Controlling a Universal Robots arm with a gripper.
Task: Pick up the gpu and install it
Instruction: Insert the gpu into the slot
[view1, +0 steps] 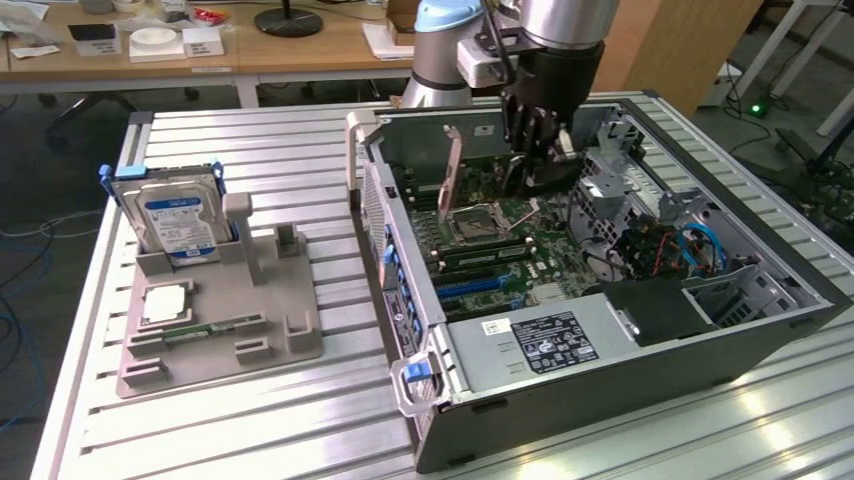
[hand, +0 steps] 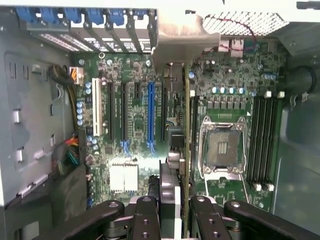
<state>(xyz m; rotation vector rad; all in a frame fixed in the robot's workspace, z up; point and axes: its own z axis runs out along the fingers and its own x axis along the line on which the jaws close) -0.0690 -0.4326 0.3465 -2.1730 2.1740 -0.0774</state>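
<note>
Ribbed aluminium tabletop (view1: 254, 420) carried an open computer case (view1: 747, 330) lying on its side, with wooden desks and office clutter behind it. Inside the case, the gpu (view1: 453, 168) stood on edge, its brownish-copper face visible in the exterior view, held above the motherboard (view1: 534, 250) near the empty processor socket (view1: 470, 222). In the wrist view the gpu (hand: 186, 150) appeared edge-on as a thin strip running between the expansion slots and the socket (hand: 220, 150), with the blue slot (hand: 150, 117) near it on one side. The gripper (view1: 537, 150) hung inside the case close to the card; in the wrist view the gripper (hand: 175, 210) had its jaws clamped on the gpu's near edge, black fingers (hand: 145, 220) on either side of it. Memory sticks (hand: 262, 140) sat in their slots beyond the socket. Toward the exterior view's left, a grey holder (view1: 220, 320) rested on the tabletop well apart from the case, with a blue-labelled hard drive (view1: 176, 222) upright in it.
</note>
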